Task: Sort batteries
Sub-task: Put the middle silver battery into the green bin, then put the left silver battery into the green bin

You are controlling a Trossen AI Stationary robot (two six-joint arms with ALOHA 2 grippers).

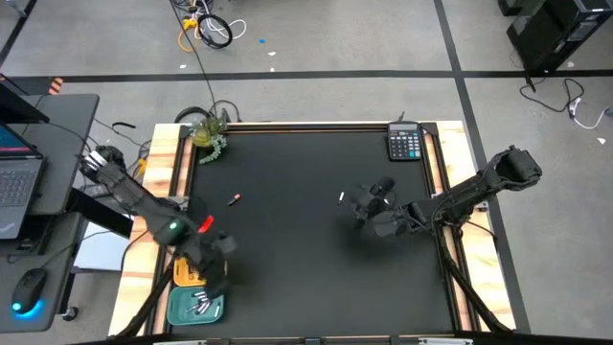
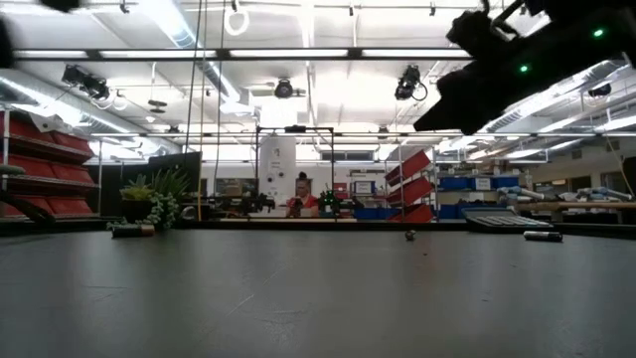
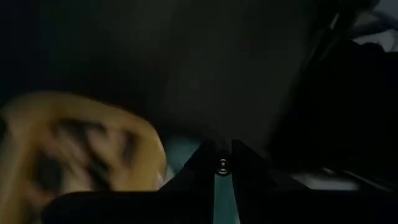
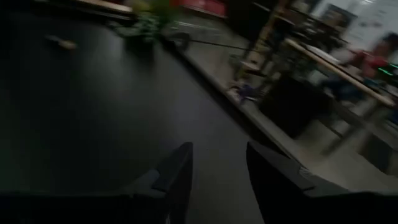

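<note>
High view, stock: silvery batteries [image 1: 201,306] sorted in teal tray [image 1: 178,309], three batteries loose on mat [image 1: 316,220]; my left gripper [image 1: 216,283] pinches one, right gripper [image 1: 356,206] spread, empty.

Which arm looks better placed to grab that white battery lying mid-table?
The right. Its gripper hangs open right beside the white battery, while the left gripper is over the trays at the table's near-left corner.

Batteries [image 1: 201,306] (silvery) in teal tray [image 1: 182,310]
</note>
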